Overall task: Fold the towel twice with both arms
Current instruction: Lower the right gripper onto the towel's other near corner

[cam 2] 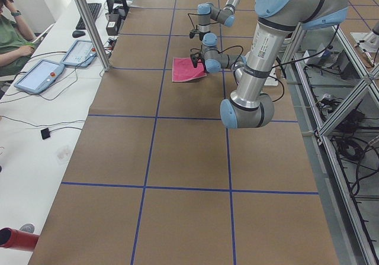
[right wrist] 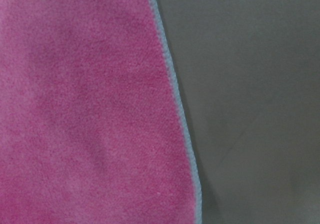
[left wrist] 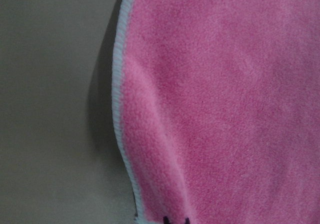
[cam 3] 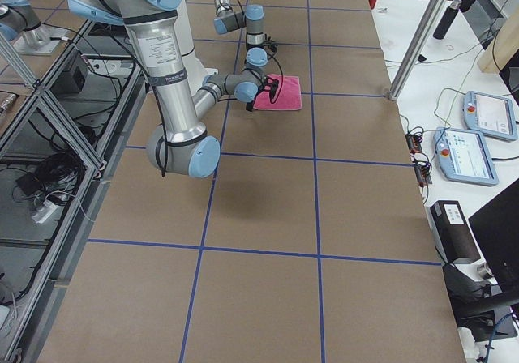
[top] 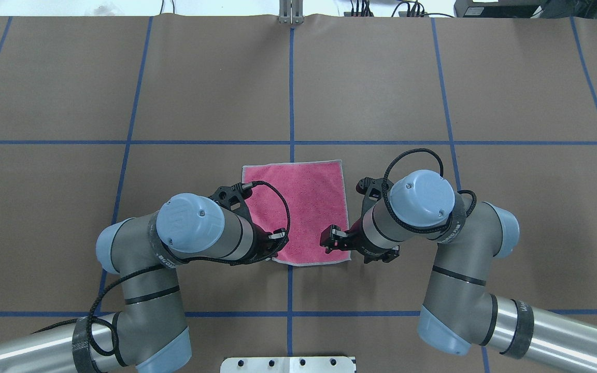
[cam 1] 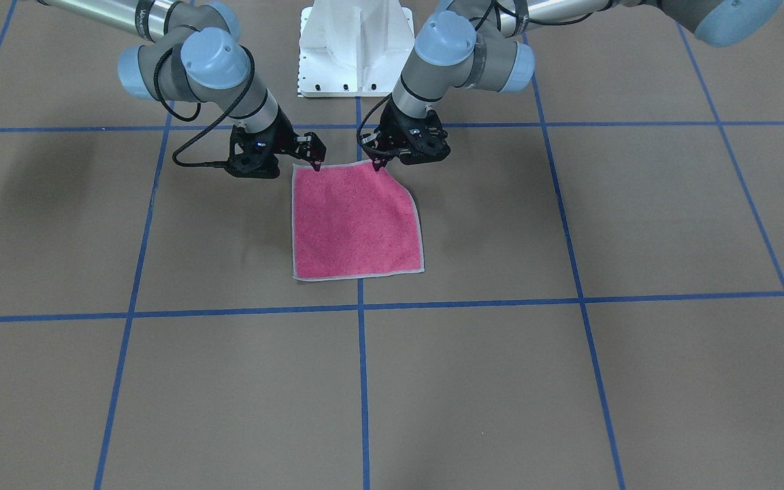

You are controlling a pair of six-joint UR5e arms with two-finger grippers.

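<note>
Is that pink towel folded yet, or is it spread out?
Spread out, not folded: the towel lies as one pink square layer on the table. Only the corner at the left gripper looks slightly raised.

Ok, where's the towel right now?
In the overhead view the towel lies pink side up across the central blue tape line, with the left hand and right hand at its two corners nearest the white base.
</note>
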